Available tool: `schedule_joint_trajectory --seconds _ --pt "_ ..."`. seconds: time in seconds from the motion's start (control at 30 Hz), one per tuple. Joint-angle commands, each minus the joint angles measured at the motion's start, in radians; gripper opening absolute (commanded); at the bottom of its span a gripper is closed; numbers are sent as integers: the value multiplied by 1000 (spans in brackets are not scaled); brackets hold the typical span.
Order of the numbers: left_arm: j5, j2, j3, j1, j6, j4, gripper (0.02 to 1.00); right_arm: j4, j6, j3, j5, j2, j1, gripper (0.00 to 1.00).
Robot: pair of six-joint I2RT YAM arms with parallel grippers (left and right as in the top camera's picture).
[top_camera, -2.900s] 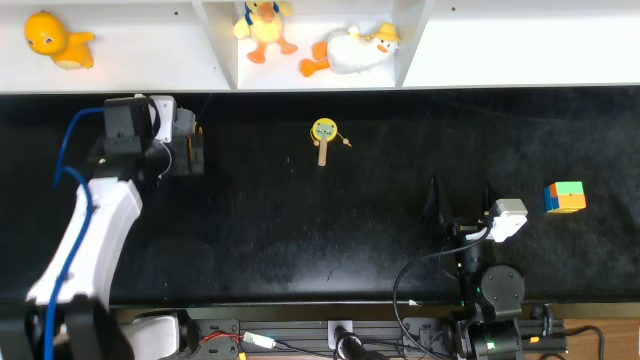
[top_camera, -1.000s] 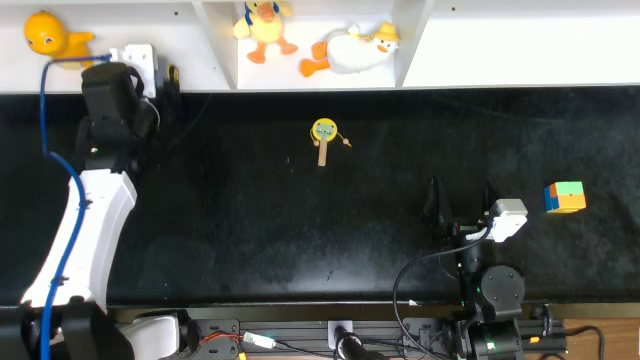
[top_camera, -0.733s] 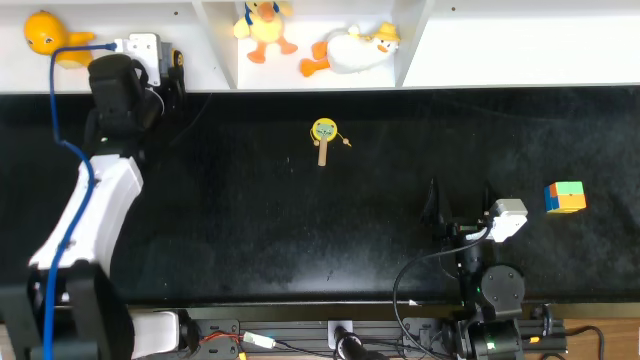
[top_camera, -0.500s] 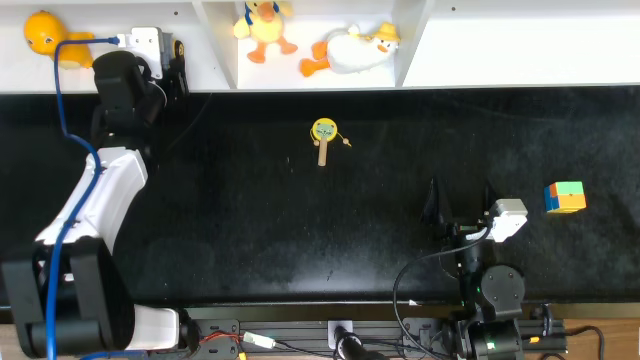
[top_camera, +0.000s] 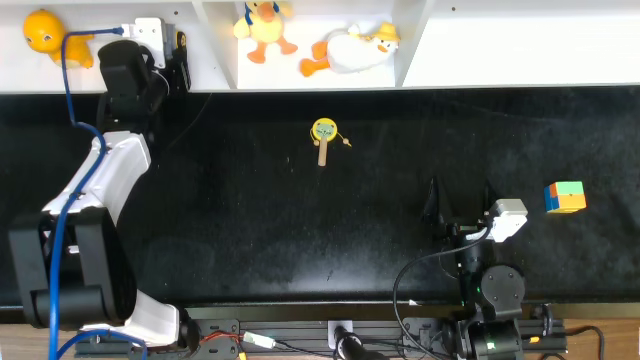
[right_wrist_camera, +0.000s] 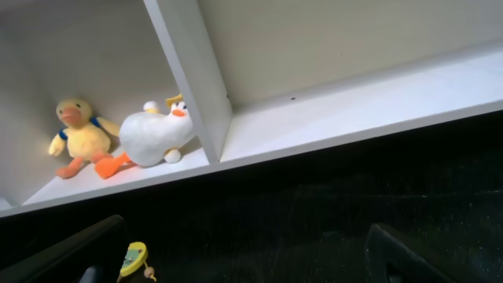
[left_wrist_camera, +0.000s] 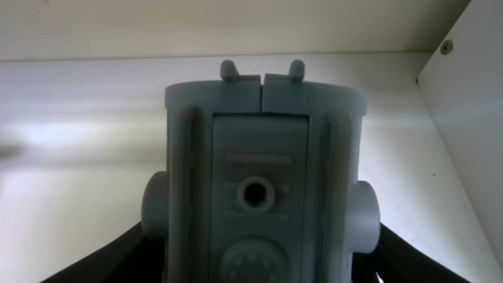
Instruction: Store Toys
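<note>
The left tool (top_camera: pixel 174 55) sits inside the shelf's (top_camera: pixel 520 45) left compartment, clamped on a grey toy (left_wrist_camera: pixel 265 181) near the orange duck (top_camera: pixel 55 38). The right tool (top_camera: pixel 460 205) hangs wide open before the shelf. A rattle (top_camera: pixel 324 135) and a cube (top_camera: pixel 565 196) lie on the surface (top_camera: pixel 250 220).

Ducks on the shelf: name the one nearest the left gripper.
The orange duck, in the left compartment with the left gripper; yellow duck and white duck share the middle one.

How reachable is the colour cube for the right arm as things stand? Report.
Probably yes. The colour cube lies on the bare black table, off to the right of the right end effector, which is open, with nothing between them.
</note>
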Motion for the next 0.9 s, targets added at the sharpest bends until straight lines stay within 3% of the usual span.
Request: schedule_joint_trajectory --seconds 0.03,0.17,0.2,0.57,0.9 --pt "17 7 32 -5 5 -11 700 4 -7 -13 -6 -10 5 996" --pt "18 7 32 -5 4 -28 972 4 -7 -13 -6 -10 5 996" --pt "19 7 32 -5 4 -30 998 4 -7 -13 -6 -10 5 996" --pt "27 -53 38 -6 5 -92 998 4 -7 -13 -6 -10 5 996" --pt "23 -313 38 -6 5 -390 998 4 -7 -13 -6 -10 5 996"
